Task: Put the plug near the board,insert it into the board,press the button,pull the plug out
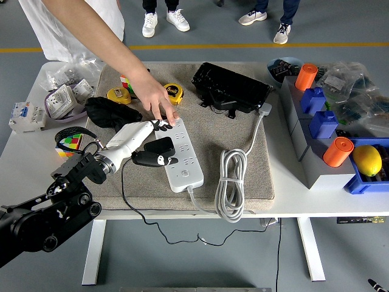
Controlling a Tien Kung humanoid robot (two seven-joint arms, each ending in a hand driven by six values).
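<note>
My left hand sits at the left edge of the white power strip, over the tan mat. Its fingers are spread open around a black plug, which lies against the strip's left side, level with its middle sockets; I can't tell whether the pins are seated. A black cable runs from the plug down off the surface edge. A person's hand reaches in from the far side, fingertips pressing the strip's far end. The strip's own grey cord lies coiled on the mat to the right. Beside my forearm sits a Rubik's cube; a yellow tape measure and a black case lie beyond the strip.
</note>
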